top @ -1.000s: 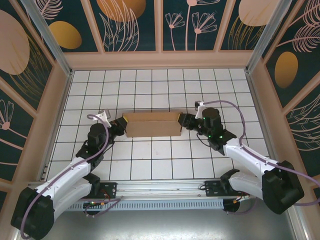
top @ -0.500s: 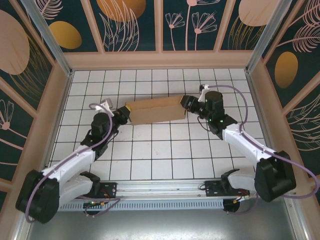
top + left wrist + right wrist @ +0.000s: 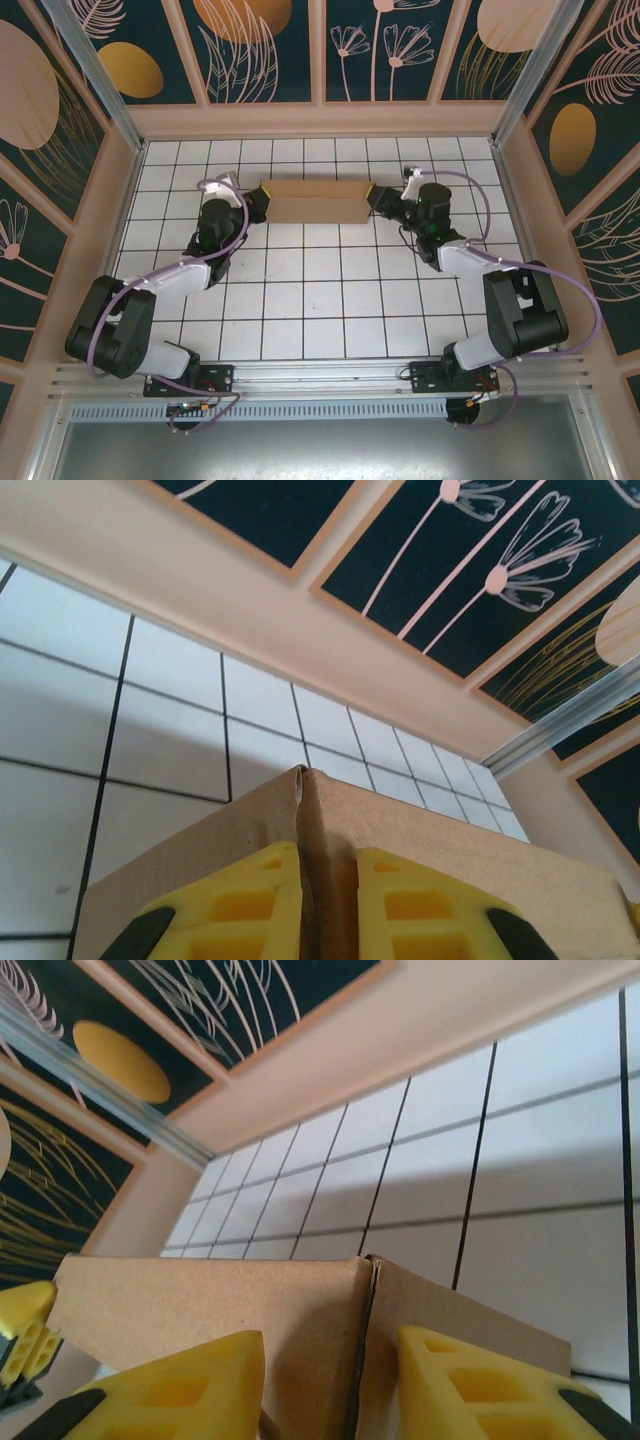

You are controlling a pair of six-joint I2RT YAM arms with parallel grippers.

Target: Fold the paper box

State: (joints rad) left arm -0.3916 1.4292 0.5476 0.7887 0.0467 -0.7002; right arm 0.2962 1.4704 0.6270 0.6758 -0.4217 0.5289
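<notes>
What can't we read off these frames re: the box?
- Top view: paper box underside, and whether it rests on the table; its own upper face hides that.
- Left wrist: box end between the left tool fingers, covered by them and cut by the bottom edge.
- Right wrist: likewise at the right tool.

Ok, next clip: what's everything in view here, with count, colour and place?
paper box: one, brown cardboard, far part of the table, held at both ends
table: one, white tiles with black lines, beneath everything
wall panels: several, dark teal with floral prints, around the table
rail: one, silver, near edge
cables: two, purple, one on each arm
arms: two, white and black, bases at near edge
left gripper: one, yellow fingers, shut on the box's left end
right gripper: one, yellow fingers, shut on its right end
</notes>
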